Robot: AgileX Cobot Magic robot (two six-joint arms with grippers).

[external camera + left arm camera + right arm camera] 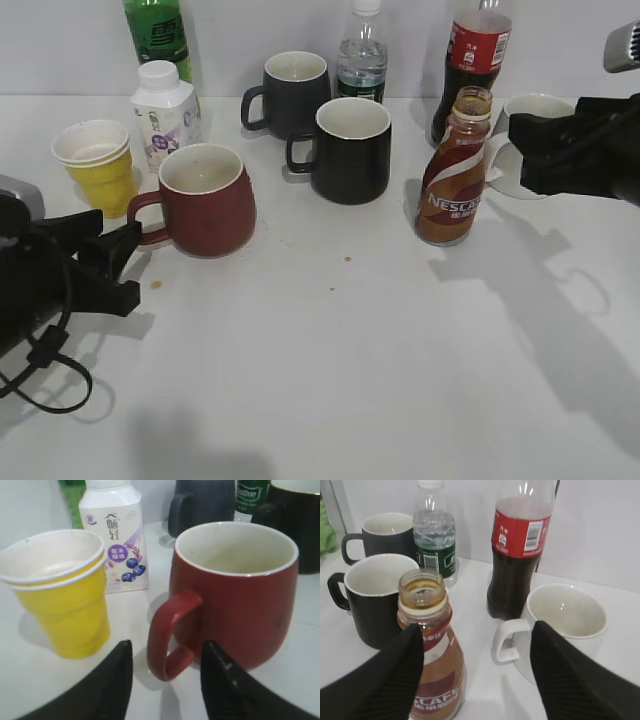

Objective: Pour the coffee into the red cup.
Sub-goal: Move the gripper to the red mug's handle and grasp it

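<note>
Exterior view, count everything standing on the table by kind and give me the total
Mugs: 4 (red cup, grey mug, black mug, white mug)
Bottles: 5 (coffee, cola bottle, water bottle, green bottle, white yogurt bottle)
Paper cup stacks: 1 (yellow paper cups)
Total: 10

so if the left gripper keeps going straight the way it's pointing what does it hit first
Most likely the loop handle of the dark red rounded ceramic mug. In the left wrist view the open left gripper has that handle centred just ahead of its fingertips; the yellow paper cup sits off to one side.
</note>
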